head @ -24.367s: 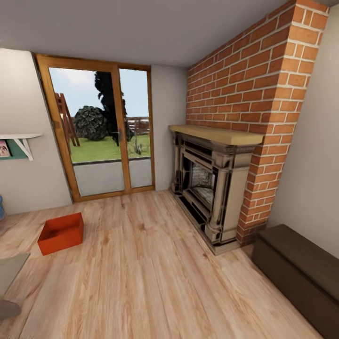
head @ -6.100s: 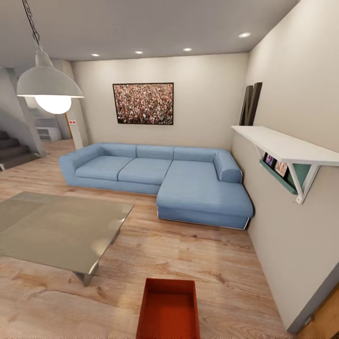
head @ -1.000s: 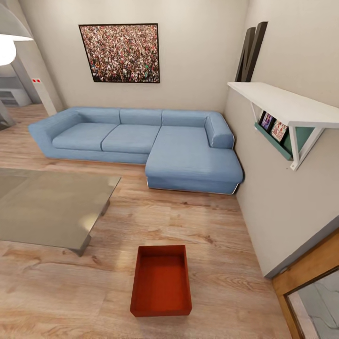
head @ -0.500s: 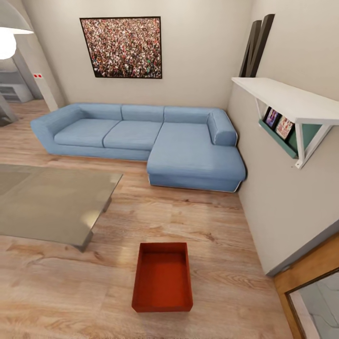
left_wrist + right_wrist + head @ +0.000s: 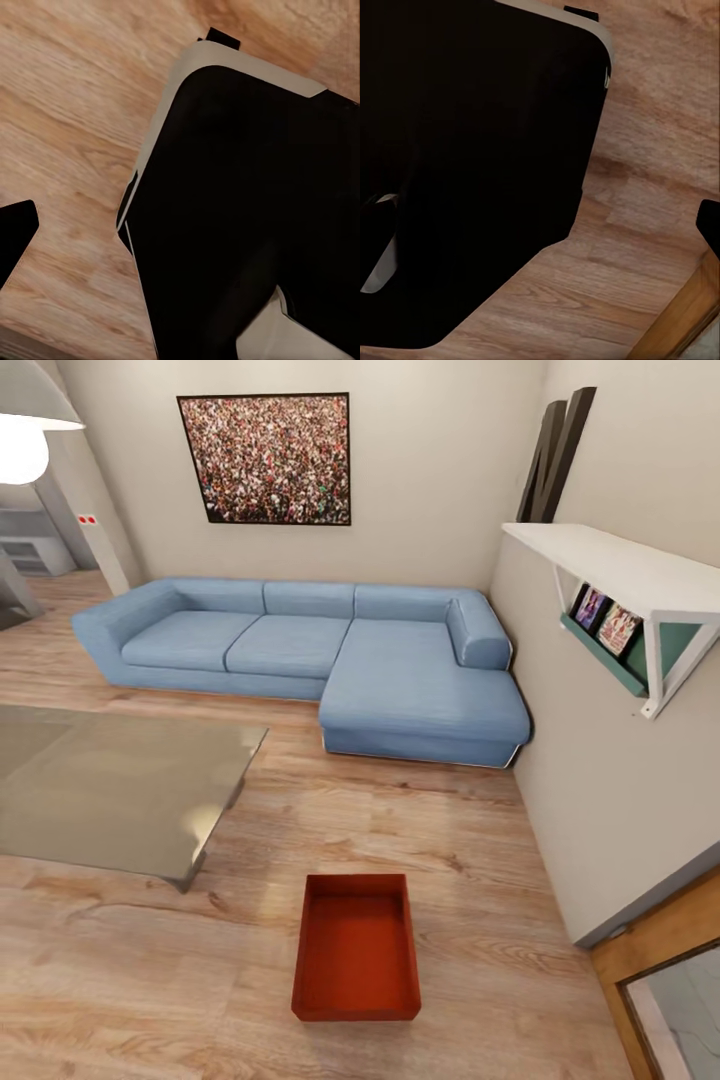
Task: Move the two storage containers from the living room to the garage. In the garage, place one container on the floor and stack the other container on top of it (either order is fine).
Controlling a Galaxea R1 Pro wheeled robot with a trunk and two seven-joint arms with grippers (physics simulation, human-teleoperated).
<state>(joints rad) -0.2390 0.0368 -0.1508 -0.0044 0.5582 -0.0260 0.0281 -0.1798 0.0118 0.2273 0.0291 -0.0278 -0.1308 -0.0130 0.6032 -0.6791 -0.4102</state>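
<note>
**Still short of the box, arms tucked low**

Right now the robot is facing one red-orange storage container (image 5: 356, 947), which is sitting on the light wood floor (image 5: 480, 830) of the living room, low and close to centre in the head view. Its long axis is running straight away from the robot, toward the blue sofa (image 5: 310, 660), so a short wall is facing the robot and the two long walls are lying to either side. That is the relation the pick-up is likely turning on: with the box almost centred, only slightly toward the robot's right, neither arm is looking clearly nearer, and one set of jaws on each long wall seems the natural hold.

Neither arm is reaching into the head view. Each wrist view is looking down past a large dark rounded part of the robot's own body (image 5: 247, 217) (image 5: 472, 165) onto the wood planks, with a dark tip at the picture's edge, so whether the jaws are spread or pressed together cannot be told.

A grey low table (image 5: 110, 790) is standing well apart from the box on the robot's left. A wooden door frame (image 5: 660, 950) is cut off at the corner, and the second container and the garage are still to be found.
</note>
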